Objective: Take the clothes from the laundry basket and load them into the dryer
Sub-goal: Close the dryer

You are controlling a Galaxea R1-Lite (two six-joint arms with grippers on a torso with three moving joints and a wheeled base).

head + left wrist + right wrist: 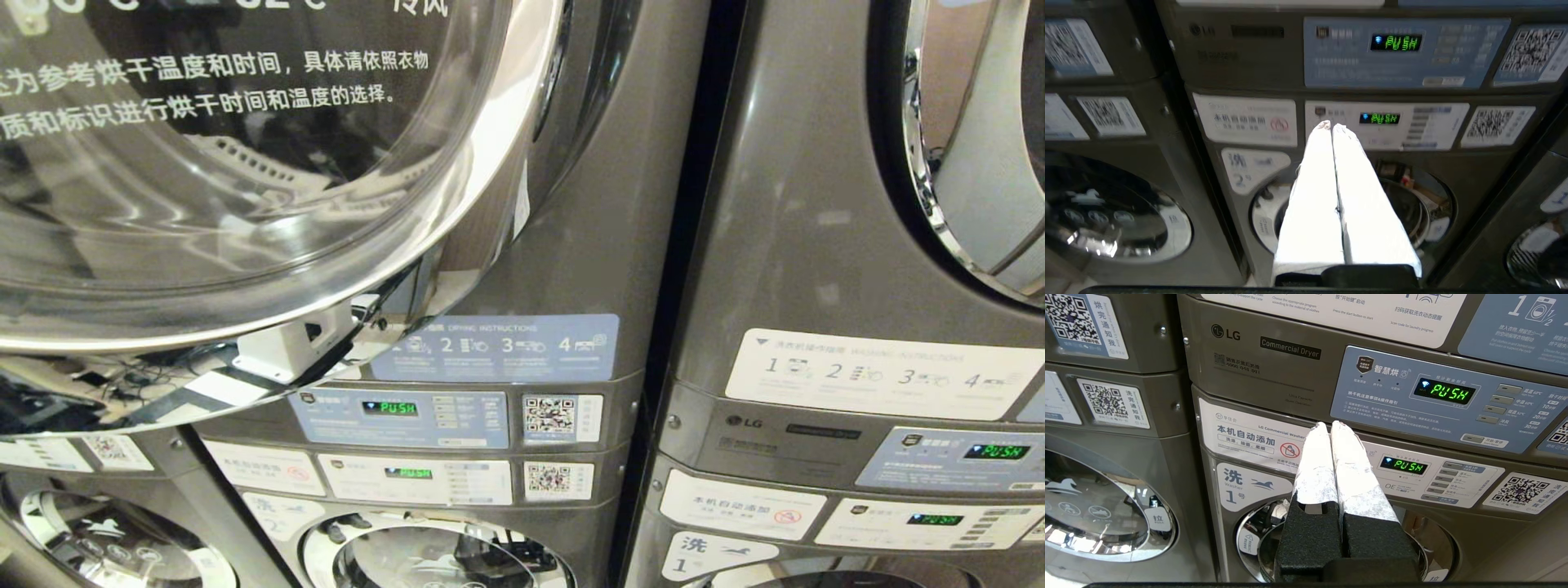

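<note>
Head view. Stacked washer-dryer units fill the frame. Upper-left dryer door (245, 163): glass, chrome-rimmed, closed, bulging toward the camera, white printed text on it. Dryer control panel (400, 416) below it, green "PUSH" lit. Neighbouring dryer (816, 245) on the right, its door only partly seen. No clothes, no laundry basket and no arm appear. Risk, as a judgement: the closed door bulges close in front of the head; a torso or arm lift could strike its rim, and a search for the basket starts blind, since it lies outside every view.

Left wrist view. Left pincer (1331, 124): white-wrapped fingers pressed together, holding nothing, pointing at the lower washer panel (1380, 118), apart from it. Washer door (1351, 208) beneath. Risk: a forward drive with the arm level could poke the panel buttons.

Right wrist view. Right pincer (1329, 424): fingers pressed together, empty, aimed at the seam between the "Commercial Dryer" panel (1445, 394) and the washer panel (1404, 465). Same poking risk.

Clothes: not visible; appearance cannot be told.
</note>
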